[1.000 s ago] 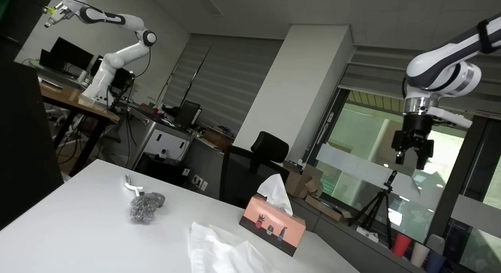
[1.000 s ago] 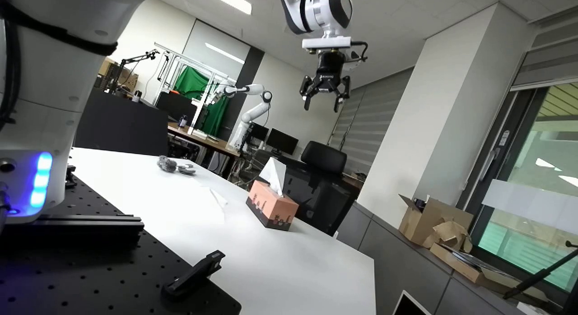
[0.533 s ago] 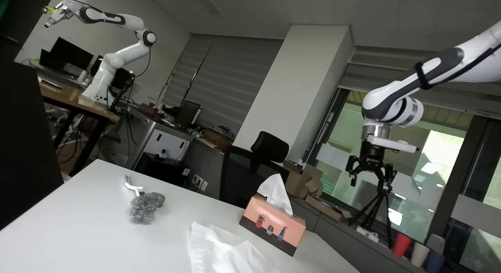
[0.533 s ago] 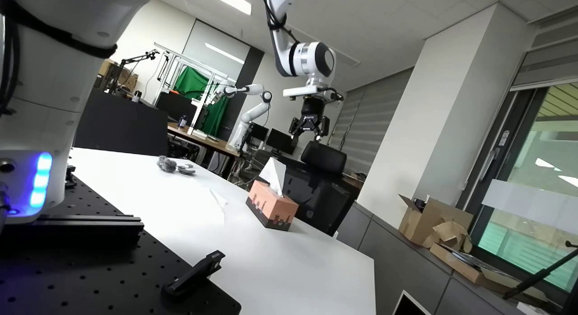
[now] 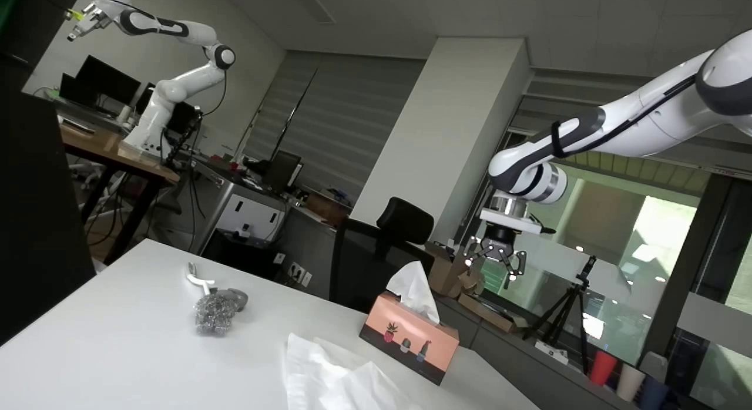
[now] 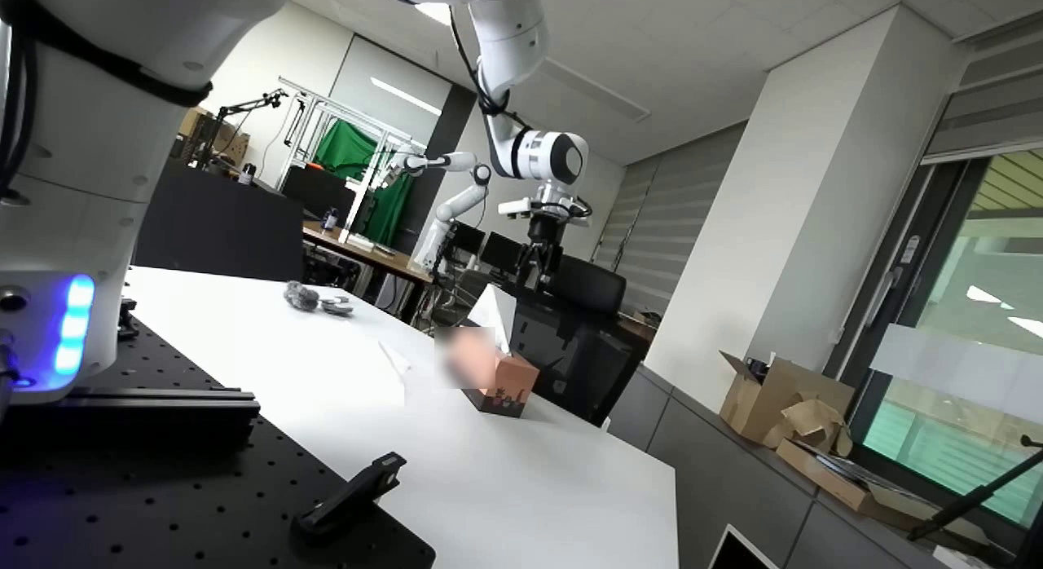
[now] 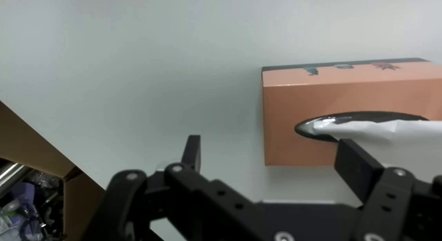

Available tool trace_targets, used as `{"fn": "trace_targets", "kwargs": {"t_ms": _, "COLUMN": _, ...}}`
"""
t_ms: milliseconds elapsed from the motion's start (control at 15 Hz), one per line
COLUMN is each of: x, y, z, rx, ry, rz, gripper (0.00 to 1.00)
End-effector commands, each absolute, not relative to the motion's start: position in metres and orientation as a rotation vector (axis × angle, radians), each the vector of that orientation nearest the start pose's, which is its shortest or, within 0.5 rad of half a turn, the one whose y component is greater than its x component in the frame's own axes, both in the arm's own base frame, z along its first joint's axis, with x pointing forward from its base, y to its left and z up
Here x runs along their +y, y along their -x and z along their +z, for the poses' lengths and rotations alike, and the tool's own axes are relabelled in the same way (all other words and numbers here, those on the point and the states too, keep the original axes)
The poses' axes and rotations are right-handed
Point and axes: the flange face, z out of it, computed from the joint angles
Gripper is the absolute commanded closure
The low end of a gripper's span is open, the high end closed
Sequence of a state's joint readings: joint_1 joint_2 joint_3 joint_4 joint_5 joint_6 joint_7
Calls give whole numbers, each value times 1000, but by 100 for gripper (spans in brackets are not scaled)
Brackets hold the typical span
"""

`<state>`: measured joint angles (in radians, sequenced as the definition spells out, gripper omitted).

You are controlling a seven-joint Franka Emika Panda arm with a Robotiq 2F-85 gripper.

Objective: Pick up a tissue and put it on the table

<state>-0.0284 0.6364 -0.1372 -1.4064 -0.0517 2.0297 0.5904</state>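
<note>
Gripper (image 5: pixel 489 276) spread above the desk (image 5: pixel 135 357); upright tissue (image 5: pixel 414 291) set in the tissue box (image 5: pixel 409 335).
The gripper points downward, its two fingers (image 7: pixel 357 170) wide apart, and stands clear of the tissue in both exterior views. In the wrist view, one finger overlaps the tissue along the line of sight; the other finger appears over the desk surface beside the tissue box. The tissue projects from the slot on top of the tissue box, which rests on the desk. A loose tissue (image 5: pixel 332 377) lies crumpled on the desk near the tissue box, and a grey bundle (image 5: pixel 220 309) lies farther along. A cardboard box (image 7: pixel 83 203) with mixed contents shows past the desk edge in the wrist view. A chair (image 5: pixel 382 251) stands beyond the desk.
</note>
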Motion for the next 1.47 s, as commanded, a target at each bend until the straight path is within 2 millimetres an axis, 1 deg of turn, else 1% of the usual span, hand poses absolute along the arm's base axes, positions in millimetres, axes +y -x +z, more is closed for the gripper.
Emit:
{"fn": "trace_targets", "kwargs": {"t_ms": 0, "x": -103, "y": -718, "z": 336, "rx": 1146, "ry": 3053, "rz": -41, "gripper": 0}}
{"fn": "trace_targets", "kwargs": {"t_ms": 200, "x": -104, "y": -721, "z": 341, "rx": 1166, "ry": 3042, "rz": -46, "gripper": 0}}
{"fn": "trace_targets", "kwargs": {"t_ms": 867, "x": -104, "y": -721, "z": 341, "rx": 1170, "ry": 3041, "rz": -45, "gripper": 0}}
{"fn": "trace_targets", "kwargs": {"t_ms": 933, "x": -103, "y": -726, "z": 341, "rx": 1223, "ry": 2999, "rz": -89, "gripper": 0}}
{"fn": "trace_targets", "kwargs": {"t_ms": 1067, "x": -95, "y": -739, "z": 339, "rx": 1276, "ry": 2932, "rz": -202, "gripper": 0}}
{"fn": "trace_targets", "kwargs": {"t_ms": 1133, "x": -88, "y": -746, "z": 338, "rx": 1306, "ry": 2887, "rz": -244, "gripper": 0}}
{"fn": "trace_targets", "kwargs": {"t_ms": 1200, "x": -79, "y": -750, "z": 336, "rx": 1334, "ry": 2849, "rz": -236, "gripper": 0}}
{"fn": "trace_targets", "kwargs": {"t_ms": 1267, "x": -70, "y": -755, "z": 334, "rx": 1375, "ry": 2812, "rz": -268, "gripper": 0}}
{"fn": "trace_targets", "kwargs": {"t_ms": 1400, "x": -47, "y": -763, "z": 331, "rx": 1386, "ry": 2791, "rz": -269, "gripper": 0}}
